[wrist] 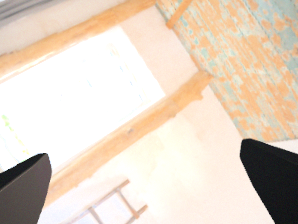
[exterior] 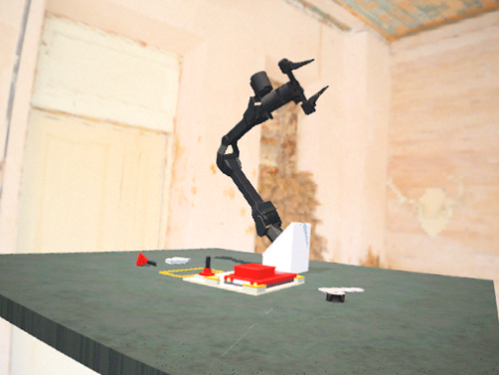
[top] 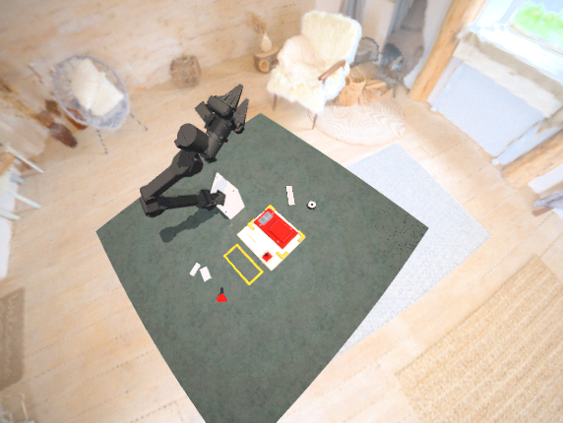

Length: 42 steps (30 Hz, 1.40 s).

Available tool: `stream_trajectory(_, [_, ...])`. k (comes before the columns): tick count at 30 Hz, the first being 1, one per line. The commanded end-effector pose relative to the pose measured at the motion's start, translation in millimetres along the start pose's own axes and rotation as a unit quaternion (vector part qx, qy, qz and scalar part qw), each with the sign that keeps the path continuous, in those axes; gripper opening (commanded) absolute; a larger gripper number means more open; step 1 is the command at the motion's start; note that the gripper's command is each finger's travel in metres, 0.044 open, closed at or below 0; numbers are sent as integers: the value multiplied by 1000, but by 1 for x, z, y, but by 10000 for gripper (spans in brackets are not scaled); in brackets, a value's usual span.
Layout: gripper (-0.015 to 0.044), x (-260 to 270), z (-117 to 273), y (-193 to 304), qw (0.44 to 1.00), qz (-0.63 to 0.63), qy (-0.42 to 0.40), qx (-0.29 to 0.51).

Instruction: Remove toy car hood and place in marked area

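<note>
Arm (exterior: 237, 171) raised high — pincer (exterior: 309, 82) wide open, empty.

Toy car's hood (top: 276, 230) too small to distinguish; wrist fingertips cropped.

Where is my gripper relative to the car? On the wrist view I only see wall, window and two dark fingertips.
Observer: The gripper is high above the table, pointing up, away from the toy car.
Operator: Is the hood off?
Observer: Not yet; the red hood sits on the car.
Operator: Anything in the marked area?
Observer: No, the yellow outline beside the car holds nothing.
</note>
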<state>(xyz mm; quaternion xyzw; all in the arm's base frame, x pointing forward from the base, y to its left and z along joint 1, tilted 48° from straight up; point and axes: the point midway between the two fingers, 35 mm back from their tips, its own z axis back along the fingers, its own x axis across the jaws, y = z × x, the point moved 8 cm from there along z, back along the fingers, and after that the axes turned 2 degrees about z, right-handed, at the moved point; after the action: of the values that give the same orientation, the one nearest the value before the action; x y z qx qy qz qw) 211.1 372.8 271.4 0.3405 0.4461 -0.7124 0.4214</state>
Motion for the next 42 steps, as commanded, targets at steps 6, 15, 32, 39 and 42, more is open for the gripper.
stream_trajectory(6, [440, 31, -6, 67, 962, -220, -57, 154])
stream_trajectory(15, [440, 72, 4, 131, 843, -419, -77, 327])
stream_trajectory(32, [440, 165, 62, 225, 455, -621, 2, 639])
stream_trajectory(39, [440, 202, 97, 251, 273, -608, 72, 742])
stream_trajectory(42, [440, 217, 114, 259, 201, -585, 107, 779])
